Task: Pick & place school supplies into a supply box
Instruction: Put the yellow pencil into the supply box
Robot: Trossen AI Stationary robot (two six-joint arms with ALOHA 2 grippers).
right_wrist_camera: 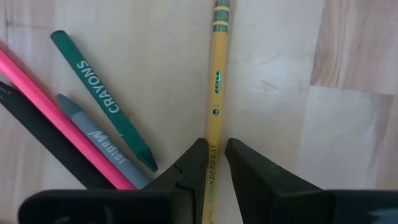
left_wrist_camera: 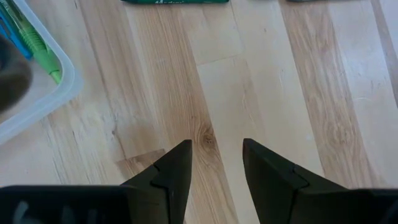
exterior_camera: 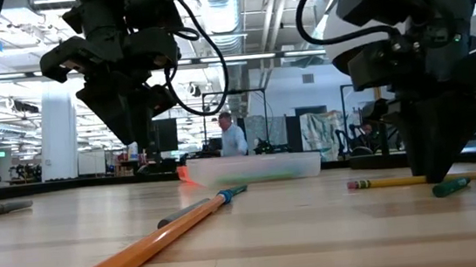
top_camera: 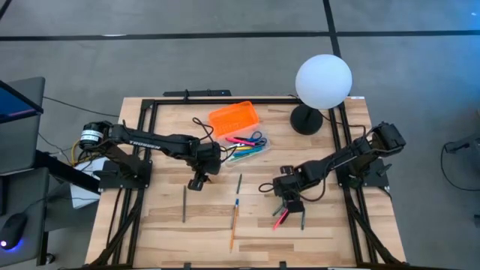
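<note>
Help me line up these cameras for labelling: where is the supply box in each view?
High view: supply box, centre back, orange lid beside it.
Low view: clear tray mid-distance, centre.
Left wrist view: one corner at the edge.
Right wrist view: not in it.
Shared landmark: left gripper, open, near the box.

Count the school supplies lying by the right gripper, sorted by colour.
Yellow pencil: 1
Green crayon: 1
Grey crayon: 1
Pink stick: 1
Black stick: 1
Total: 5
</note>
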